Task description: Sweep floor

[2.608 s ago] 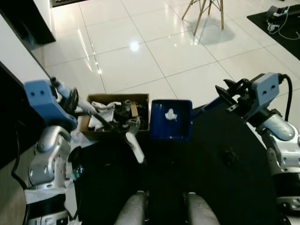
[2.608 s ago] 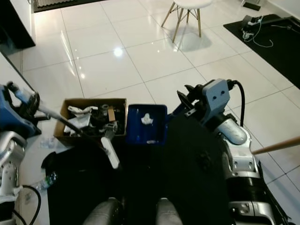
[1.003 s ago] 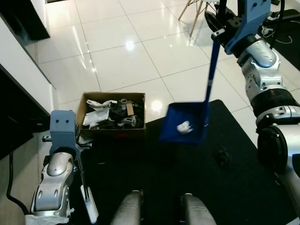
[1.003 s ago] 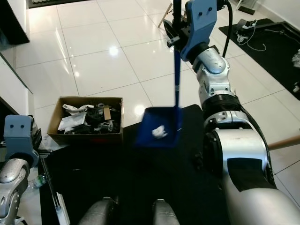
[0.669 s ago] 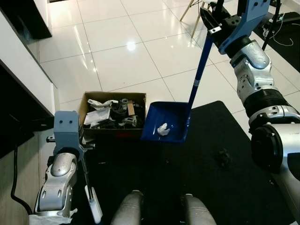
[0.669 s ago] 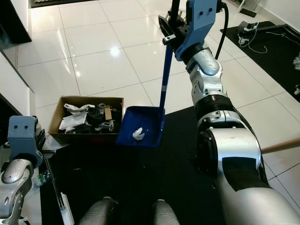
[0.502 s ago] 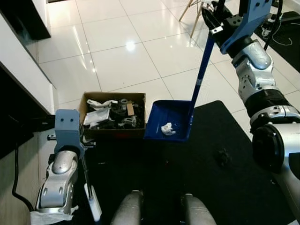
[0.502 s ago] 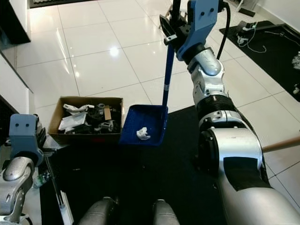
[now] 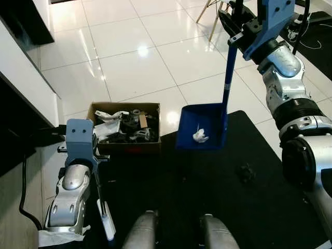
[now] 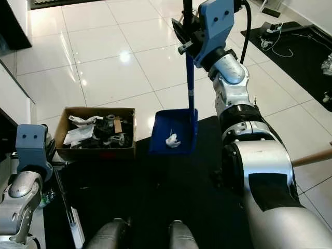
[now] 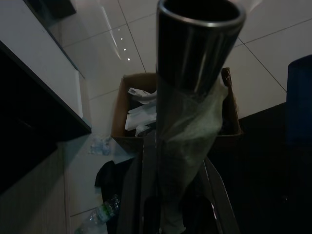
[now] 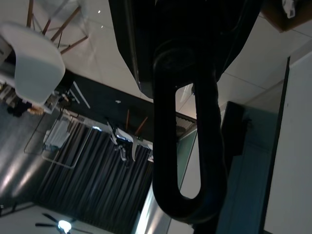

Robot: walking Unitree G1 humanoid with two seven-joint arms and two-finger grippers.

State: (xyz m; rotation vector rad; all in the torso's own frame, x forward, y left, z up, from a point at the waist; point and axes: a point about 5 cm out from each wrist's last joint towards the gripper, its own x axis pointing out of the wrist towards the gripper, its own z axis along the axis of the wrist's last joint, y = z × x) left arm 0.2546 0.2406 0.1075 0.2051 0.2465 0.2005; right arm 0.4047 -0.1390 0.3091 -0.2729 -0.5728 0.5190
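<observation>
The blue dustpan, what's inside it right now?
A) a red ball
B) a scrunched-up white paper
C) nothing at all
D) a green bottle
B: a small crumpled white paper lies in the pan of the blue dustpan, which the right gripper holds up by its long handle beside the cardboard box of rubbish.

Bright, sharp; glare on floor tiles (image 9: 148,51)

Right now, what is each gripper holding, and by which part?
The right gripper holds the blue dustpan by the top of its long handle. The left gripper holds the broom by its shaft.
</observation>
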